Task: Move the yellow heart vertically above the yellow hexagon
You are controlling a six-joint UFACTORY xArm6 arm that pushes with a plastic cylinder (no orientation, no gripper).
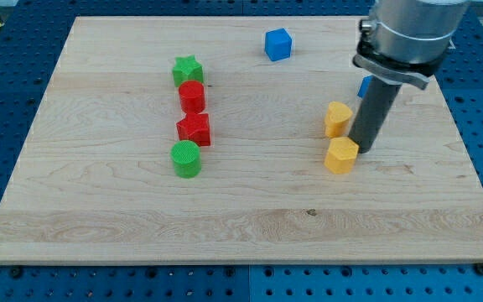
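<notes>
The yellow heart (337, 119) lies on the wooden board right of centre. The yellow hexagon (341, 155) lies just below it in the view, a small gap between them. My tip (362, 149) rests on the board right beside the hexagon's upper right edge, and just to the right of and below the heart. The dark rod rises from there to the grey arm body at the view's top right.
A column on the view's left holds a green star (188, 70), a red cylinder (192, 96), a red star (194, 129) and a green cylinder (186, 158). A blue cube (278, 44) sits near the top. Another blue block (364, 85) is mostly hidden behind the rod.
</notes>
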